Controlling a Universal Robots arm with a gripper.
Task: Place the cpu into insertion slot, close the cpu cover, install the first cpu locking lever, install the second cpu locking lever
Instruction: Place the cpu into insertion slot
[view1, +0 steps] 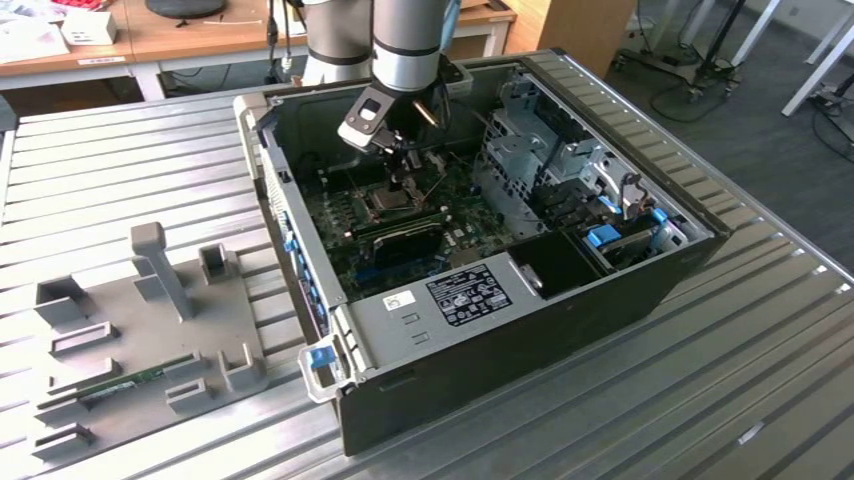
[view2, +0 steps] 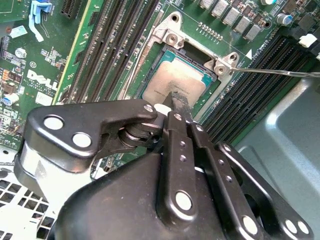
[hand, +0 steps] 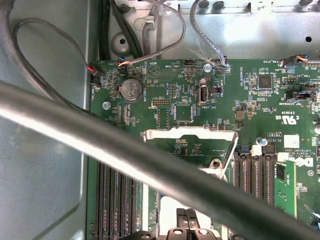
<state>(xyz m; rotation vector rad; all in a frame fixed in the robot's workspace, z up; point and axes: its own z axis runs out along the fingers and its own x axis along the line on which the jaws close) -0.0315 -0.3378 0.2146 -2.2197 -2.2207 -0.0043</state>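
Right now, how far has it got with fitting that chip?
The cpu lies in the insertion slot, with the shut fingers resting on its top. The cpu cover stands open and a thin locking lever juts free, so closing and both levers remain.

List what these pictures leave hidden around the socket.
1. Second wrist view: the gripper hides one edge of the cpu.
2. First wrist view: a blurred cable crosses the cpu cover.
3. Exterior view: the insertion slot is too small for detail.
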